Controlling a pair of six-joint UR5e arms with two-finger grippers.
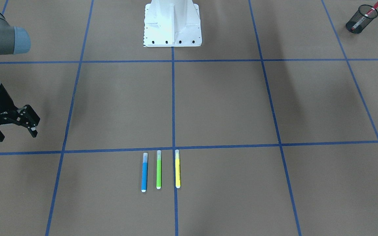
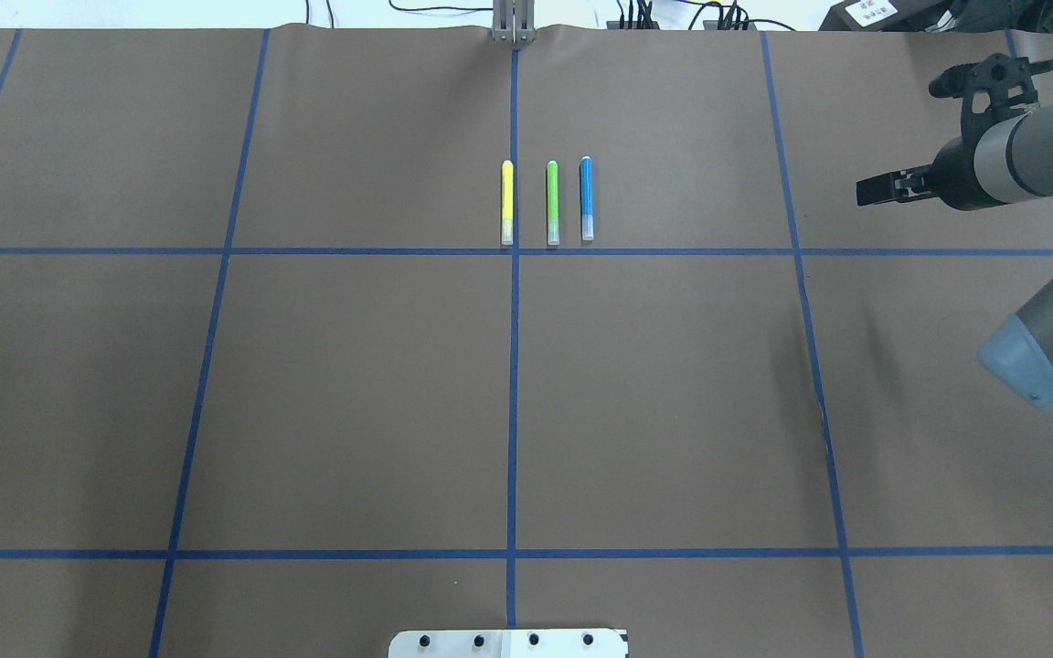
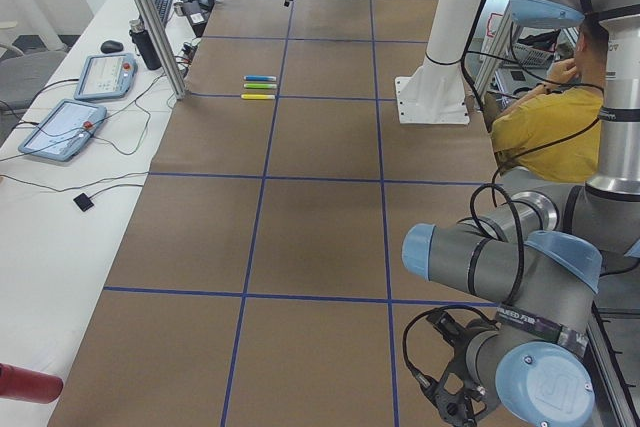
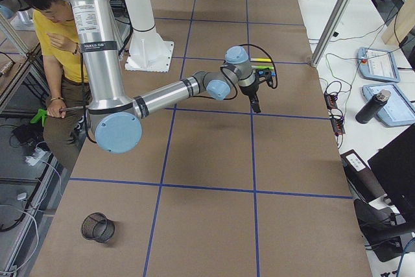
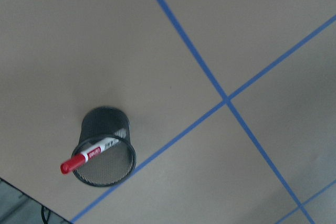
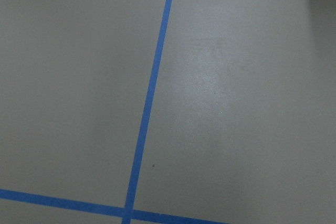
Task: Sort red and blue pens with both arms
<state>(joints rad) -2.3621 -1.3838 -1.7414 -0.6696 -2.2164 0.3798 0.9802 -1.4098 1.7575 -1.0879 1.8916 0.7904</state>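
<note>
The blue pen (image 1: 144, 172) lies flat on the brown table beside a green marker (image 1: 158, 169) and a yellow marker (image 1: 177, 168); the overhead view shows the blue pen (image 2: 587, 198) rightmost of that row. The red pen (image 5: 86, 158) stands slanted in a black mesh cup (image 5: 103, 148), also seen at the table's corner (image 1: 359, 21). My right gripper (image 1: 16, 133) hovers open and holds nothing, well to the side of the markers (image 2: 878, 189). My left gripper (image 3: 450, 392) shows only in the exterior left view, and whether it is open or shut I cannot tell.
A second black mesh cup (image 4: 97, 227) stands at the right arm's end of the table. The robot's white base (image 1: 172, 24) sits at the table's middle edge. A person in a yellow shirt (image 4: 52, 30) sits behind the robot. Blue tape lines grid the table.
</note>
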